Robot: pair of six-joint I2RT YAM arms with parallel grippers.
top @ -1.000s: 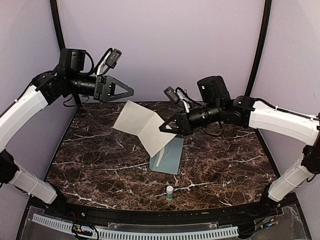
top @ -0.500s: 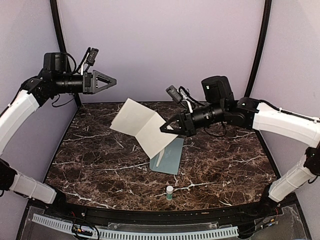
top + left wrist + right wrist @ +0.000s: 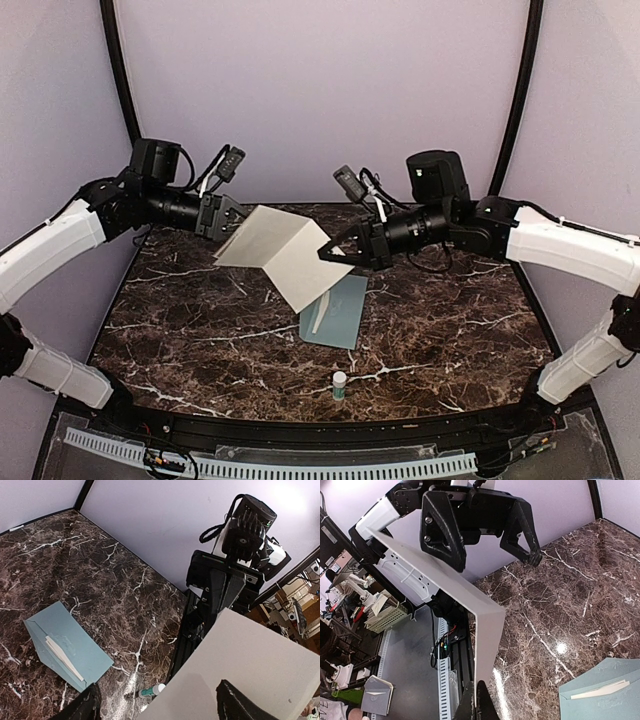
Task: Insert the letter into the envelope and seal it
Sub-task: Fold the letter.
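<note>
The letter (image 3: 278, 252), a folded off-white sheet, hangs in the air over the table. My right gripper (image 3: 331, 253) is shut on its right edge, and its closed fingertips (image 3: 479, 706) pinch the sheet (image 3: 487, 630) from the right. My left gripper (image 3: 228, 224) is open at the sheet's far left edge. In the left wrist view the sheet (image 3: 255, 670) lies partly between the spread fingers (image 3: 86, 706). The pale teal envelope (image 3: 338, 312) lies flat on the table under the letter, with a white strip along it (image 3: 64, 651).
A small white glue stick (image 3: 339, 384) with a teal band stands near the table's front edge, also in the left wrist view (image 3: 153, 691). The dark marble table (image 3: 200, 320) is bounded by lilac walls at the back and sides.
My left arm, raised and away from the sheet half a second ago, has swung down and right to the letter's left edge. My right gripper has held the letter nearly still.
</note>
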